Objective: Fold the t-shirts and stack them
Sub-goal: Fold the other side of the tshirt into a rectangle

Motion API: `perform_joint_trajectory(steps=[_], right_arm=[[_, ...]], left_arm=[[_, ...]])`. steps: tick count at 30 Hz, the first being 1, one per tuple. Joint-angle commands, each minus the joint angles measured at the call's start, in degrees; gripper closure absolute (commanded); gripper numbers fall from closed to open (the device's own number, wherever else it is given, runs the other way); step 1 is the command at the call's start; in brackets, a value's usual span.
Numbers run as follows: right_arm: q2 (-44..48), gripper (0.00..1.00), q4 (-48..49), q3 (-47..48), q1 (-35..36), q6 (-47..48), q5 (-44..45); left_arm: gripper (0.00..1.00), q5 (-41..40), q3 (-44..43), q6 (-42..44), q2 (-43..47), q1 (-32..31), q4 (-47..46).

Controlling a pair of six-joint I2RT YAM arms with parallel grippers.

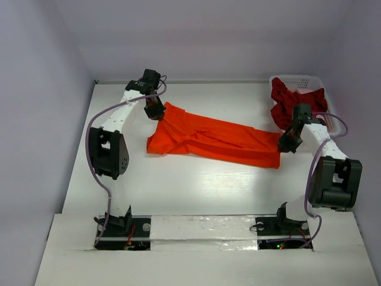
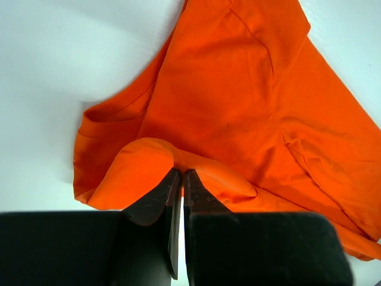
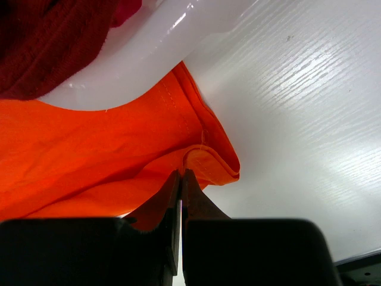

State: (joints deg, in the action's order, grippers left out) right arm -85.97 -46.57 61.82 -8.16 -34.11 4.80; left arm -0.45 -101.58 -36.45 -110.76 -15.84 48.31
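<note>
End effectors (image 1: 156, 111) (image 1: 287, 145) down on orange t-shirt (image 1: 214, 138)

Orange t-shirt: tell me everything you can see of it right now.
The orange t-shirt is plain, soft bright cloth, stretched in a wrinkled band slantwise across the white table, not yet folded neatly. The left gripper is shut on a puckered fold at its left end; the right gripper is shut on a stitched hem corner at its right end, beside the white basket.
</note>
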Motion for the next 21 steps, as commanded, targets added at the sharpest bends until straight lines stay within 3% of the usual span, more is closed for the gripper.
perform_joint_trajectory(steps=[1,21], right_arm=[[-0.42,1.00,1.65,2.60,0.34,1.06,1.71],[-1.74,1.00,1.57,4.01,0.34,0.71,1.62]], left_arm=[[1.00,0.01,-3.27,0.85,-1.21,0.72,0.20],[1.00,-0.08,-7.40,2.26,-5.96,0.72,0.64]])
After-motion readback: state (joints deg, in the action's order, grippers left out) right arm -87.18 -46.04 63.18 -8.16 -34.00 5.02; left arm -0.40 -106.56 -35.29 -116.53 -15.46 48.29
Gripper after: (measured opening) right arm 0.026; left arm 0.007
